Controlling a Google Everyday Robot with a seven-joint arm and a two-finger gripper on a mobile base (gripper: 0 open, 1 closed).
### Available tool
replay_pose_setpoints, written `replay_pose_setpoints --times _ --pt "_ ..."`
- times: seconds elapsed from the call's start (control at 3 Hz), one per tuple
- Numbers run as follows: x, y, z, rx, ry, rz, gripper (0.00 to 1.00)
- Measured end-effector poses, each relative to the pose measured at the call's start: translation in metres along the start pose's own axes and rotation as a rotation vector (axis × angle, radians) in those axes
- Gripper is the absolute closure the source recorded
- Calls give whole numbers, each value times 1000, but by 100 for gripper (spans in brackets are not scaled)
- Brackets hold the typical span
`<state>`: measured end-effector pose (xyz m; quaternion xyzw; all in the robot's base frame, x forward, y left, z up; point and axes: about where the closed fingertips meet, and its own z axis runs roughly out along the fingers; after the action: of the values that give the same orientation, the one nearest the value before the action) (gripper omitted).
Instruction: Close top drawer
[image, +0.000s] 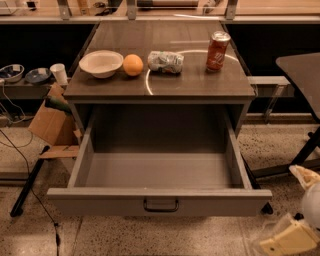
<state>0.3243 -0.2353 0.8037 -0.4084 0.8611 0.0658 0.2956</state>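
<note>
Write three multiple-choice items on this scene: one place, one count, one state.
1. Where is the cream-coloured gripper? A on the handle; B low right, apart from the large grey top drawer; C inside the drawer.
2. How many objects stand on the brown wooden tabletop? A two; B four; C six.
3. The top drawer is: A shut; B removed; C pulled out.
B: it hangs beyond the drawer's right corner. B: white bowl, orange fruit, crumpled silver packet, red can. C: its box interior shows.

A white bowl (101, 63), orange (132, 65), crumpled packet (165, 62) and red can (218, 51) line the countertop (200, 84).
</note>
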Motion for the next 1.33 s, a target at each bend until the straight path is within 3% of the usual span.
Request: replay_pose_setpoints --times 0.33,0.67,1.33 --pt "-3 -1 1 0 -5 -3 0" --pt "3 1 15 -14 -31 37 0" --pt "22 24 54 -36 -131 182 0"
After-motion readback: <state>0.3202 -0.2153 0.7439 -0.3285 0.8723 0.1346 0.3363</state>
